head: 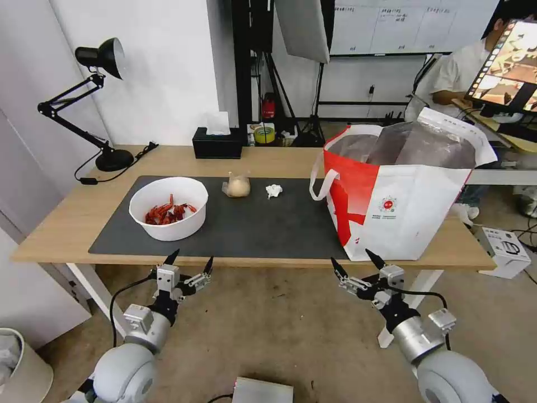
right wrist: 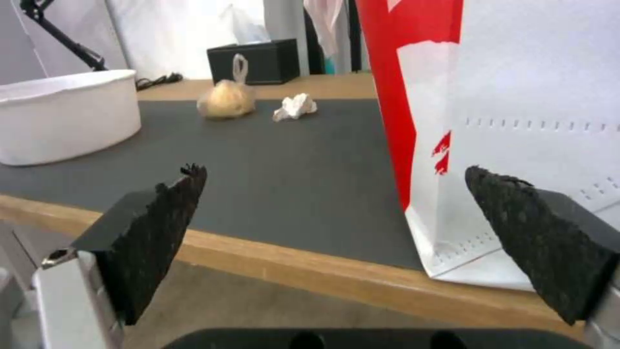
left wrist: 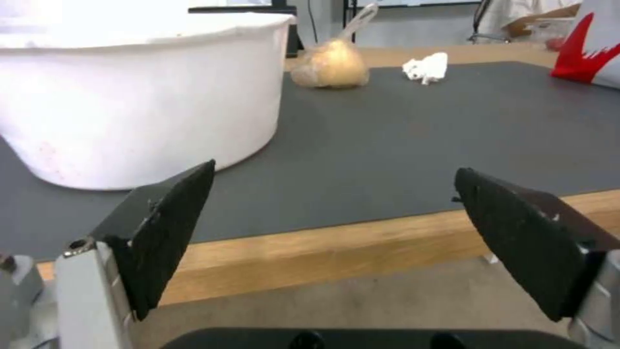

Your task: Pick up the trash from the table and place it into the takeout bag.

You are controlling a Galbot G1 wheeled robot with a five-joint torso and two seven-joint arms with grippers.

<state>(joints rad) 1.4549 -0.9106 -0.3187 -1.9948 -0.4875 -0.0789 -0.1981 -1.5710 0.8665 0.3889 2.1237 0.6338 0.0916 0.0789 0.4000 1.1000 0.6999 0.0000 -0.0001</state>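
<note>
While both end effectors, left end effector (head: 189, 265) and right end effector (head: 357, 261), hang open just above desk (head: 67, 224) height, you should pinch the light, stiff bowl (head: 168, 207) by its rim.

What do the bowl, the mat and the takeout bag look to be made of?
Bowl: probably paper or thin plastic, with smooth, matte white walls. Mat: looks like felt or soft rubber, flat, dull dark grey, no shine. Takeout bag: likely woven or laminated plastic sheet, printed white and red, with a silvery foil lining.
</note>
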